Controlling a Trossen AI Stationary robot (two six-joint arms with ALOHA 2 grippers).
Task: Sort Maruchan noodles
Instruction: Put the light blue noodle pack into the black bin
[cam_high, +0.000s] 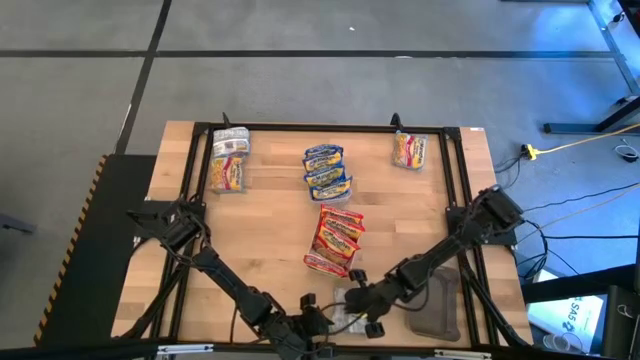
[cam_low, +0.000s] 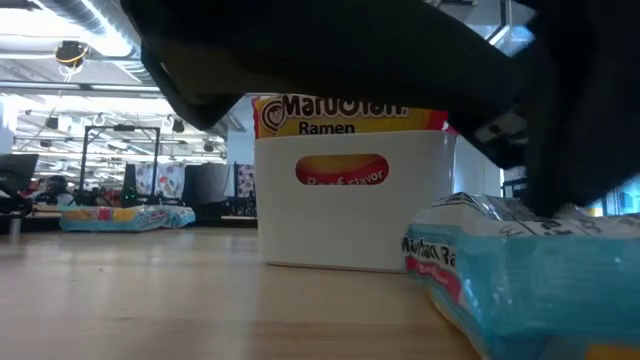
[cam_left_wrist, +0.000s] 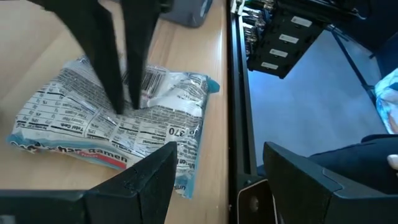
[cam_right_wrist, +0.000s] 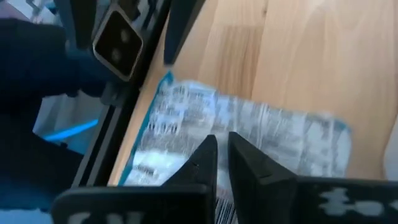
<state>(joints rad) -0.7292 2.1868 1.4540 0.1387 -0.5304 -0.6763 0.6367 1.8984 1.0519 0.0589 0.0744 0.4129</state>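
Item: blue-edged ramen packet (cam_left_wrist: 118, 121), lying printed-back-up at the near edge of the worktop (cam_high: 270, 230).
My right pincer (cam_right_wrist: 221, 152) is pinching the packet's wrapper between nearly closed fingers; my left pincer (cam_left_wrist: 214, 177) is waiting partly open just beside the packet. Red packets (cam_high: 335, 240) are lying beyond the packet, blue ones (cam_high: 327, 172) farther still.

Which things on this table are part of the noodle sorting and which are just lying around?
Part of the job:
blue packets
red packets
silver packets
yellow packet
face-down packet, pinched by right tool

Lying about:
dark grey tray
white box
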